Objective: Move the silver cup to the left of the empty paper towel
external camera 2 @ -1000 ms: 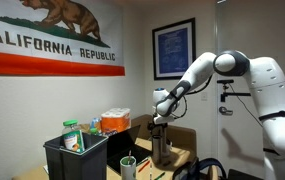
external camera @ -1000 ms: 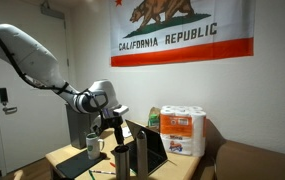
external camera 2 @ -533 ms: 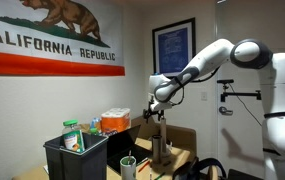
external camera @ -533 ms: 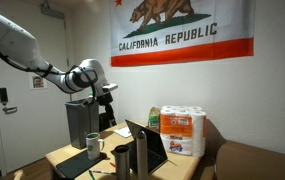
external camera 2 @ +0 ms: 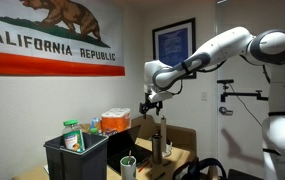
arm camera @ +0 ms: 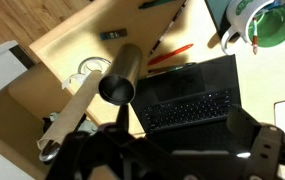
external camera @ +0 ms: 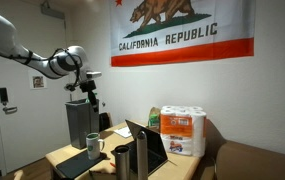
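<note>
The silver cup point(external camera: 123, 161) stands upright on the wooden table, just left of the empty paper towel tube point(external camera: 139, 155), in front of the open laptop point(external camera: 150, 146). In the wrist view I look down on the cup point(arm camera: 120, 78) and the tan tube point(arm camera: 74, 118) side by side. In an exterior view the tube point(external camera 2: 157, 144) and the cup overlap, and I cannot separate them. My gripper point(external camera: 89, 90) is open and empty, high above the table and well away from the cup. It also shows in an exterior view point(external camera 2: 151, 100) and in the wrist view point(arm camera: 172, 160).
A white mug with a handle point(external camera: 92, 146) stands on the table's left part. A pack of full paper towel rolls point(external camera: 183, 130) is behind the laptop point(arm camera: 187, 95). A black bin point(external camera 2: 74, 158) and a green-lined cup point(arm camera: 272, 24) are nearby. A red pen point(arm camera: 172, 52) lies by the laptop.
The gripper was low over the cup a second ago. The arm has since risen and swung away to the side, leaving the cup standing beside the tube.
</note>
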